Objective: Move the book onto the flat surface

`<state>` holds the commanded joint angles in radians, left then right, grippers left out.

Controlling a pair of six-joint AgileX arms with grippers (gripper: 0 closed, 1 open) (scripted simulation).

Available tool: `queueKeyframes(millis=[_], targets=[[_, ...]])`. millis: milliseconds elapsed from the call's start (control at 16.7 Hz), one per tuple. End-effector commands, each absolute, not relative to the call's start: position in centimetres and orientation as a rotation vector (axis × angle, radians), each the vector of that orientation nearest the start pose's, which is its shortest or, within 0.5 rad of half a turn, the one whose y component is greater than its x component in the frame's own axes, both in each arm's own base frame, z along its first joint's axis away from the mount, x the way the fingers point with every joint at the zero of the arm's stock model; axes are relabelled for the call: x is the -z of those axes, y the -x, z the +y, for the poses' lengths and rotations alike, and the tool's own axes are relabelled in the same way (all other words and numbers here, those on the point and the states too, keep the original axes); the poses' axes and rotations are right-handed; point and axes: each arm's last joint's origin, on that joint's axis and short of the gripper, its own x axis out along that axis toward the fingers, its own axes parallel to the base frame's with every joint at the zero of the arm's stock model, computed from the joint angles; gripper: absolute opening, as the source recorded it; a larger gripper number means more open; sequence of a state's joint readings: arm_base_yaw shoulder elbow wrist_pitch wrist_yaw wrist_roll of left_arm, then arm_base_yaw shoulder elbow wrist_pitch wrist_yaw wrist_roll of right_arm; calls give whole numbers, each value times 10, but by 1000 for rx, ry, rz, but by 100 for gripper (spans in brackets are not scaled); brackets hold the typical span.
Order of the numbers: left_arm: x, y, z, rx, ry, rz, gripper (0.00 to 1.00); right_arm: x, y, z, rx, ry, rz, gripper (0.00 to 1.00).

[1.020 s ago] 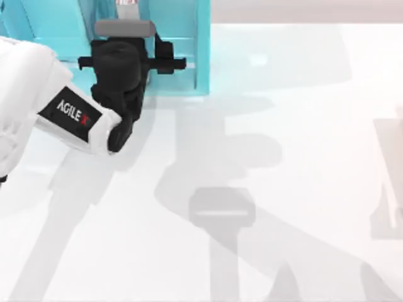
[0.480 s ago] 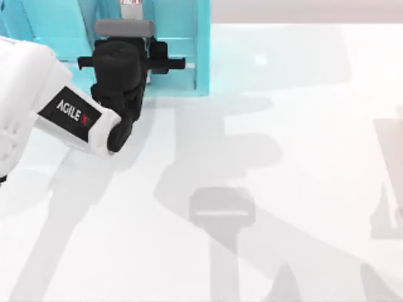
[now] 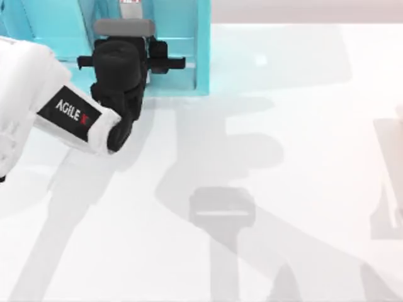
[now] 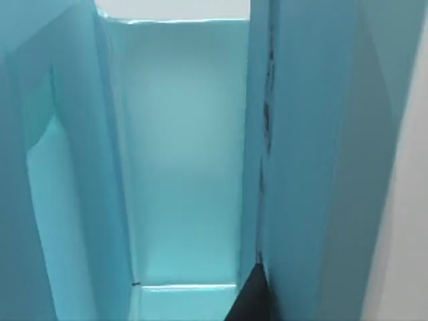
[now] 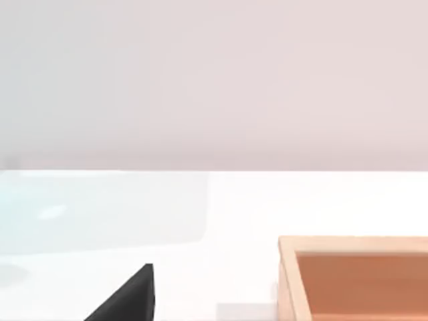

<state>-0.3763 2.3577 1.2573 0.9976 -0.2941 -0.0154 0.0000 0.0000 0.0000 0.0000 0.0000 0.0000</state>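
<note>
Left arm (image 3: 56, 113): white AgileX arm reaching from the top view's left edge to the turquoise shelf (image 3: 203, 50) at the table's far left; its black wrist covers the shelf's open front.

Left gripper (image 3: 129, 25): inside a shelf compartment. One dark fingertip (image 4: 249, 301) lies against a teal upright panel in the left wrist view; whether the fingers are apart, together or clamped on anything cannot be told.

Book (image 3: 129, 2): a small red-and-white mark at the top view's upper edge, just beyond the gripper, within the shelf. Its covers cannot be separated from the shelf walls.

Flat surface (image 3: 283, 189): glossy white tabletop, stretching away from the gripper, crossed by grey shadows.

Wooden tray (image 5: 354, 277): on the tabletop, seen in the right wrist view.
</note>
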Motion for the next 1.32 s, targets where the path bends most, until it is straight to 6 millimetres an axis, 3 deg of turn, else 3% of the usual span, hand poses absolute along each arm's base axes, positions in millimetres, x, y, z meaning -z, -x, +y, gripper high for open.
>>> queueKeyframes(millis=[180, 360, 600, 780, 1020, 1320], targets=[[-111, -432, -170, 61, -10, 106, 0, -160, -106, -1, 0, 0, 0, 100], [-158, -404, -178, 64, -11, 107, 0, -160, -106, -1, 0, 0, 0, 100], [-228, -344, -177, 62, -4, 95, 0, -160, -106, -1, 0, 0, 0, 100], [-264, -295, -168, 59, 2, 86, 0, -160, -106, -1, 0, 0, 0, 100], [-279, -254, -157, 54, -6, 98, 0, -160, -106, -1, 0, 0, 0, 100], [-280, -247, -155, 53, -8, 101, 0, -160, -106, -1, 0, 0, 0, 100]])
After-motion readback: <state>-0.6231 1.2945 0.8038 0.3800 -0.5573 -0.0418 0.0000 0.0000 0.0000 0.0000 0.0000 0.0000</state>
